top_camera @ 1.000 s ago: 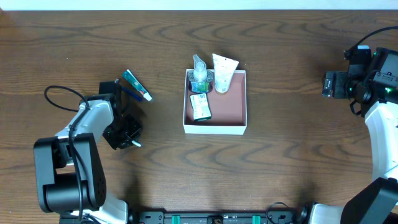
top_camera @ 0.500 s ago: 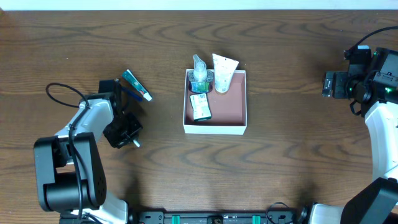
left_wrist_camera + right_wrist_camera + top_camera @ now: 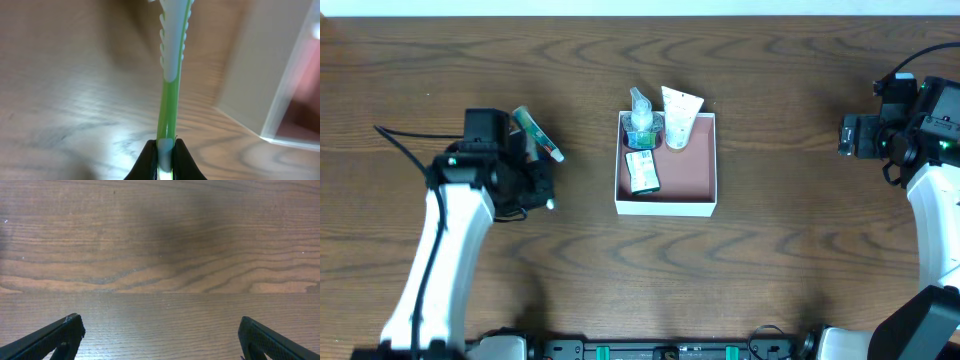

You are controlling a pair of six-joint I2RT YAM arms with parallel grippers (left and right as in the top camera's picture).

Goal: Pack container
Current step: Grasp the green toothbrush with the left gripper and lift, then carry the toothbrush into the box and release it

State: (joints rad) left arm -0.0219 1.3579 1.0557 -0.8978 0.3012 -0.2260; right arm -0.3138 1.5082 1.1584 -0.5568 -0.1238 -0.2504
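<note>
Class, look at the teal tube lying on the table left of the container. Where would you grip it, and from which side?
Probably across the middle of the teal tube, coming straight down from above. It lies flat and slanted on the table, white cap nearer the container, so jaws set square to its long axis would span its narrow width.

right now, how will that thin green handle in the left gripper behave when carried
The green handle looks like slim plastic, so probably light and stiff. The left gripper pinches only its end, so it may pivot.
</note>
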